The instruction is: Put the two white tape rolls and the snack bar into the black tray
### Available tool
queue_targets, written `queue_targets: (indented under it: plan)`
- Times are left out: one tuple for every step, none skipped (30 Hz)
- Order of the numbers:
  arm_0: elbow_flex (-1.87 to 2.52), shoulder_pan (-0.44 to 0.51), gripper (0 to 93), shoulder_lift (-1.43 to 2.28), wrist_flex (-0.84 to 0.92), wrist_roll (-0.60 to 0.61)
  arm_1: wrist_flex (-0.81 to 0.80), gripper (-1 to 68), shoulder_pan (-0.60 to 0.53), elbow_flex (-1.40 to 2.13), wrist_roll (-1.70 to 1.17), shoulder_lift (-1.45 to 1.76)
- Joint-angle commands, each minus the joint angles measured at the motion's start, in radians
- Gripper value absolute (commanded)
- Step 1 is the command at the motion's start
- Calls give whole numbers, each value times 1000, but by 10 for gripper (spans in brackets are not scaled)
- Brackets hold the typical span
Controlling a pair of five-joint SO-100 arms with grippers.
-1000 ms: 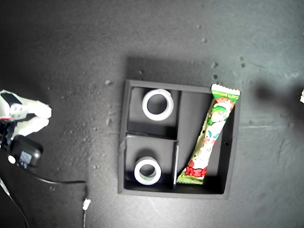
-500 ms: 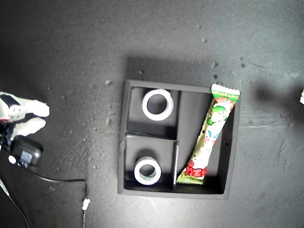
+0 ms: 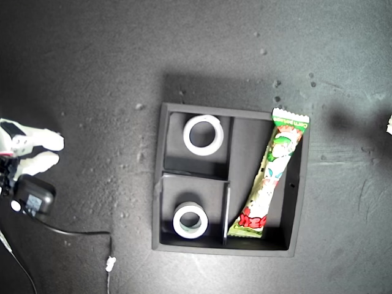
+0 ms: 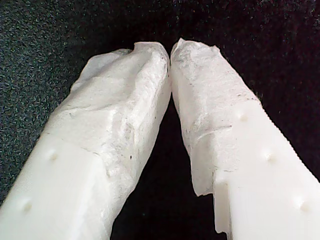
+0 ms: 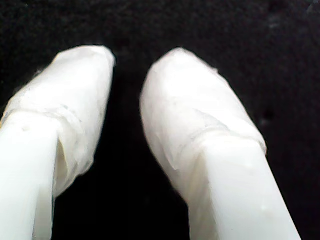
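Note:
The black tray point(image 3: 157, 184) lies in the middle of the exterior view. One white tape roll point(image 3: 187, 136) sits in its upper small compartment, and a second white tape roll point(image 3: 177, 222) in the lower small one. The snack bar point(image 3: 272, 177) lies slanted in the long compartment, its top crimped end resting over the tray's rim. My first gripper point(image 4: 170, 50) is shut, tips touching, with nothing held, over dark surface. My second gripper point(image 5: 127, 65) is open and empty over the same dark surface. One arm's white fingers point(image 3: 46, 142) show at the exterior view's left edge, far from the tray.
A small black plug adapter point(image 3: 33, 196) with a cord point(image 3: 73, 234) lies just below those fingers at the exterior view's left. A sliver of white point(image 3: 389, 125) shows at the exterior view's right edge. The dark mat runs all around the tray.
The white fingers at the exterior view's left edge have drawn back slightly toward that edge. The tray and its contents have not moved.

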Motion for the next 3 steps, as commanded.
queue_targets:
  plan:
    - [57, 12, 47, 48, 40, 6, 5, 0, -3, 12, -670, -3]
    - [57, 12, 47, 48, 40, 6, 5, 0, -3, 12, -670, -3]
    - [57, 12, 47, 48, 40, 6, 5, 0, -3, 12, -670, -3]
